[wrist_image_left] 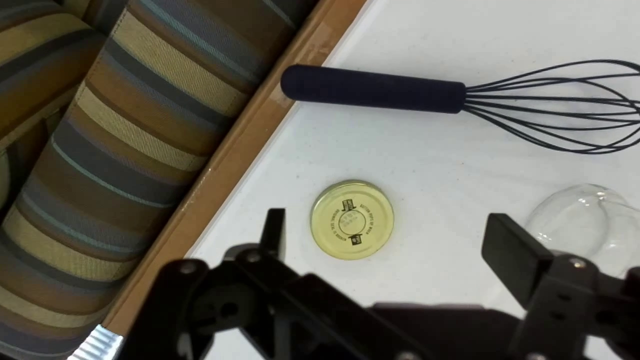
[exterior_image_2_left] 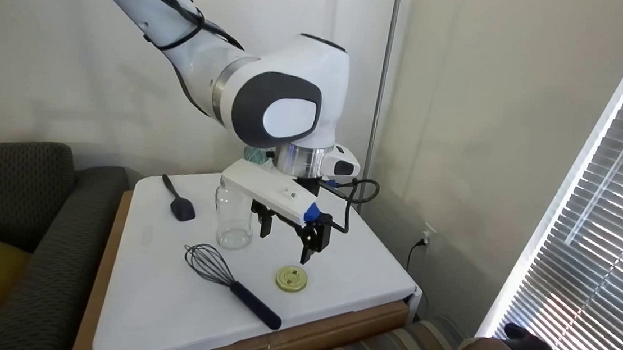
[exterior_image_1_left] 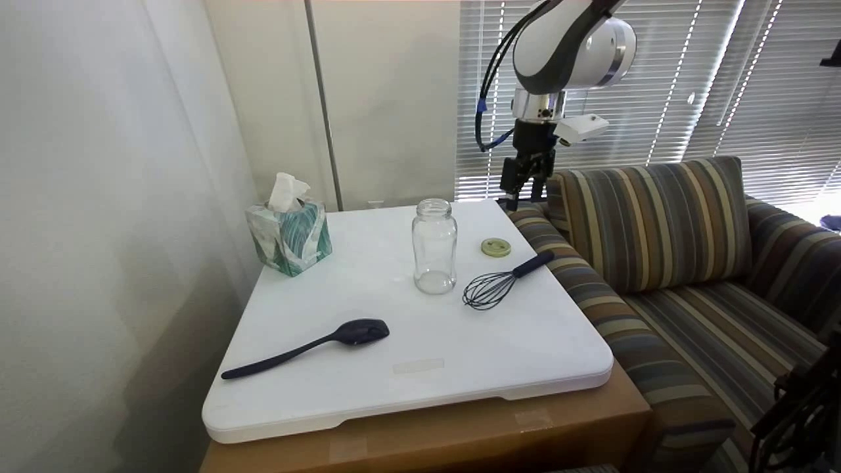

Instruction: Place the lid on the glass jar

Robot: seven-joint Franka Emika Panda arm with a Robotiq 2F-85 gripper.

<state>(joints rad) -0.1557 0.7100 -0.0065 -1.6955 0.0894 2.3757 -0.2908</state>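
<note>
The lid, a flat round greenish-gold disc, lies on the white table in both exterior views (exterior_image_1_left: 496, 247) (exterior_image_2_left: 291, 279). It also shows in the wrist view (wrist_image_left: 352, 220), with printed lettering on its upper face. The clear glass jar stands upright and open-mouthed on the table in both exterior views (exterior_image_1_left: 435, 249) (exterior_image_2_left: 233, 222). Part of it shows at the right of the wrist view (wrist_image_left: 575, 215), partly hidden by a finger. My gripper (exterior_image_2_left: 285, 246) is open and empty above the table. In the wrist view the lid appears between the fingers (wrist_image_left: 386, 217), nearer the left one, and untouched.
A black whisk (exterior_image_1_left: 509, 279) lies beside the lid and jar, its handle at the table edge. A dark spatula (exterior_image_1_left: 309, 345) lies farther off. A teal tissue box (exterior_image_1_left: 290, 236) stands by the wall. A striped couch (exterior_image_1_left: 591, 309) adjoins the table (exterior_image_1_left: 512, 348).
</note>
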